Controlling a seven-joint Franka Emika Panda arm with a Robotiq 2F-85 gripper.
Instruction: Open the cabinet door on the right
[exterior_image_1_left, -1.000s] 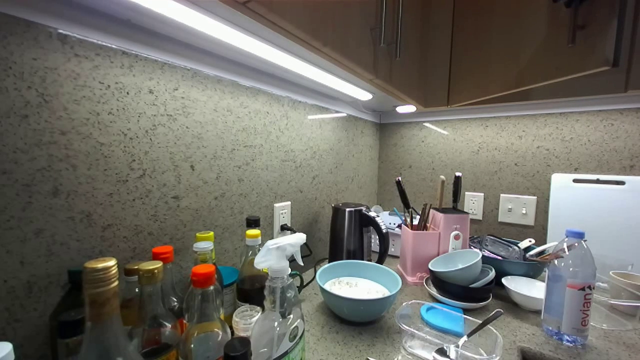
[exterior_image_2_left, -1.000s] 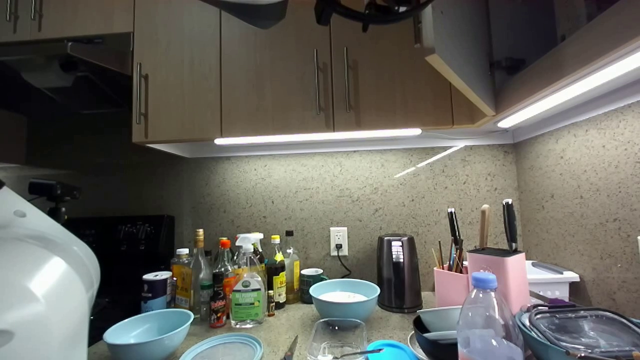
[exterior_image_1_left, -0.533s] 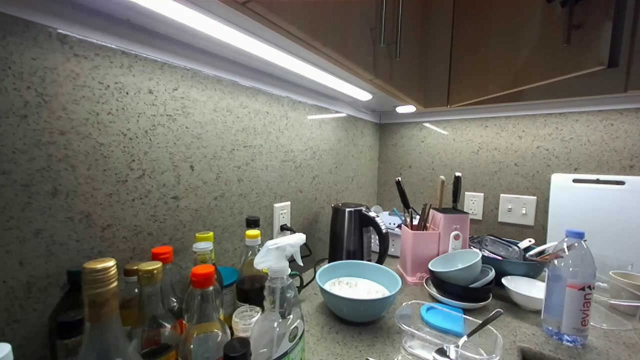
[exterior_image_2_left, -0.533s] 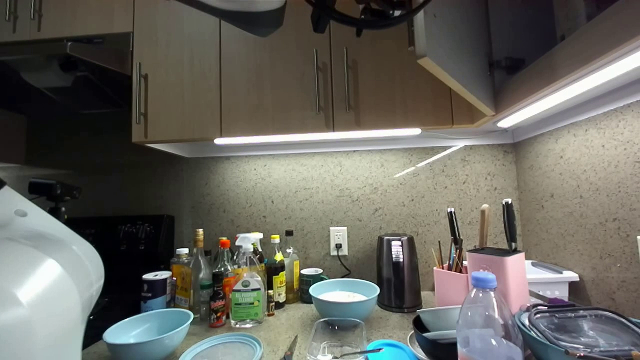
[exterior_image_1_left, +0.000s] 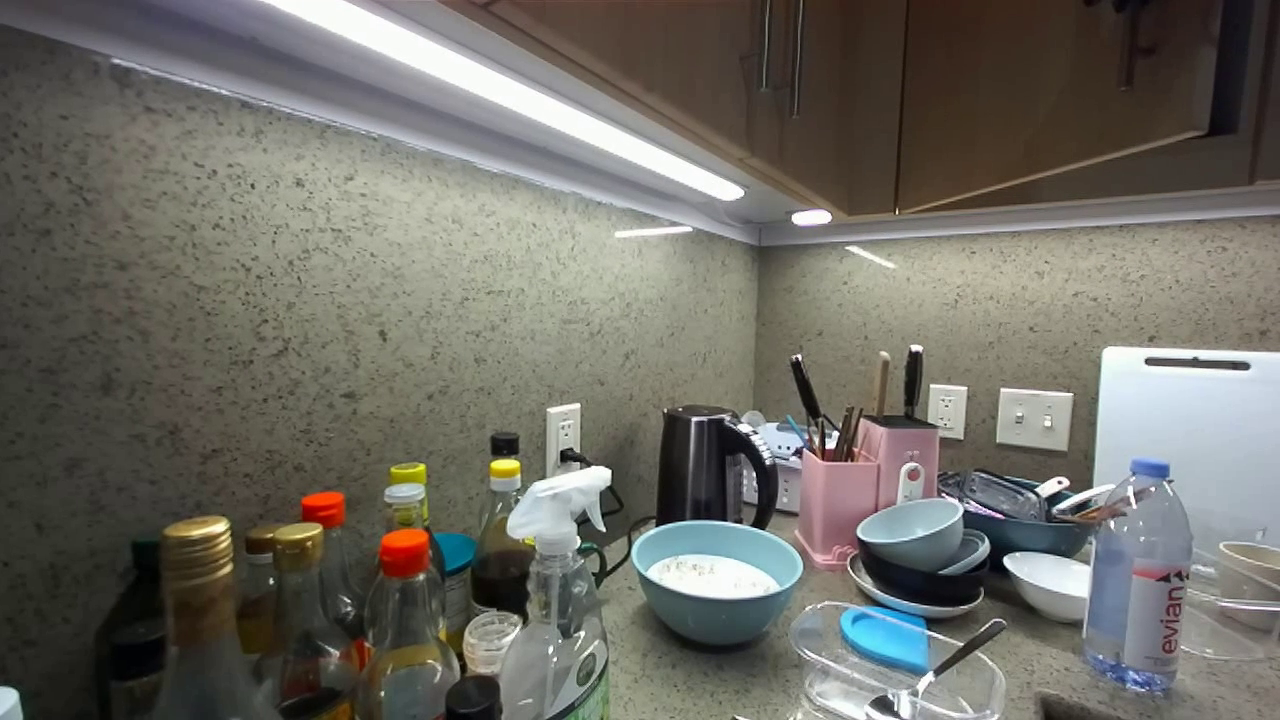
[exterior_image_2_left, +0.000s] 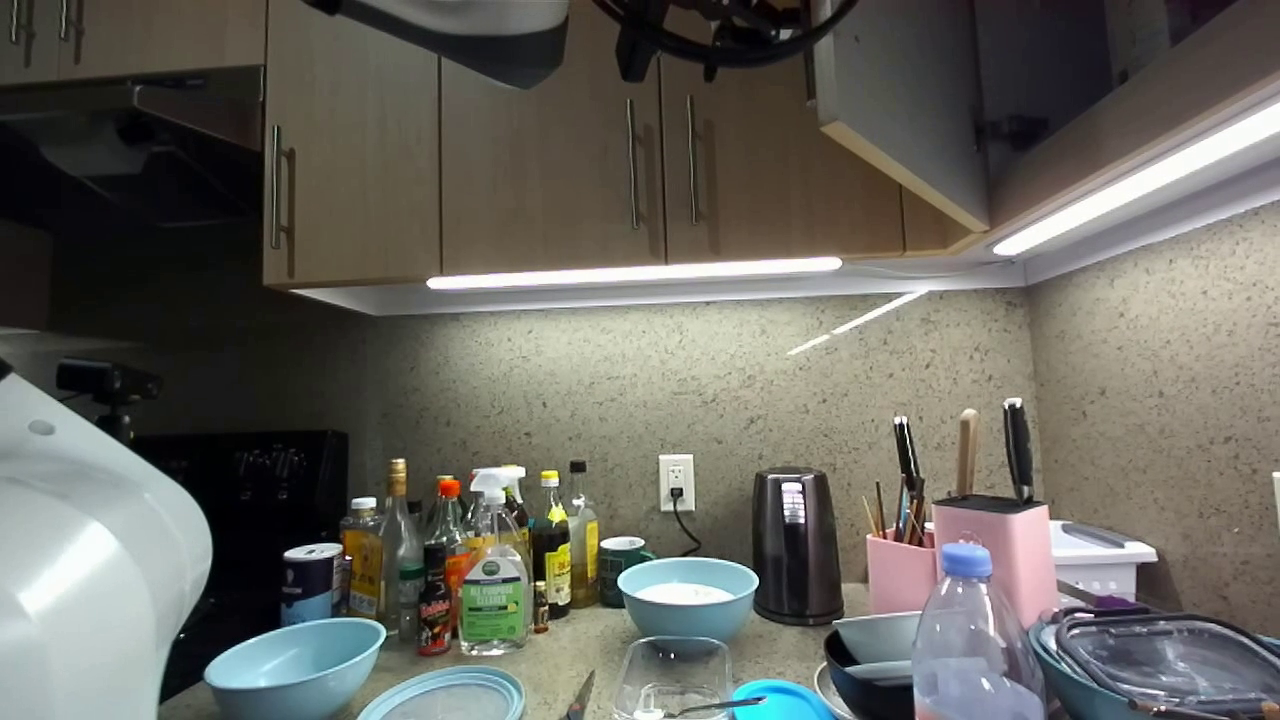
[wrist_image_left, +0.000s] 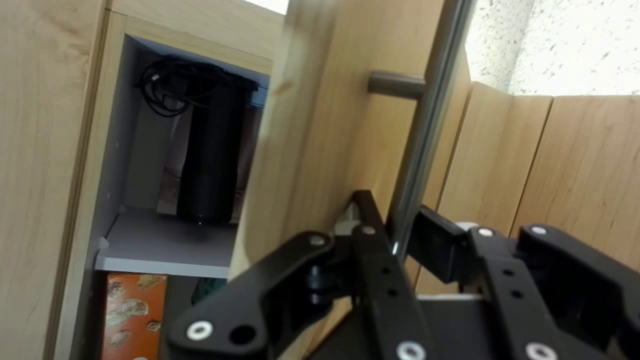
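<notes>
Your tool (wrist_image_left: 394, 204) pinches the handle (wrist_image_left: 432, 110), so pull the part-open cabinet door (exterior_image_2_left: 905, 110) round in a smooth arc, rotating to match, no straight yank.

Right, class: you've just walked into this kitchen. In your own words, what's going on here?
A robot arm has hold of the cabinet door: its end effector is closed on the metal handle. The door stands partway open in both exterior views, and the wrist view shows a black cylinder and an orange package inside. The opening looks well begun but perhaps not finished. On the counter below, the kettle and spray bottle stand upright.
</notes>
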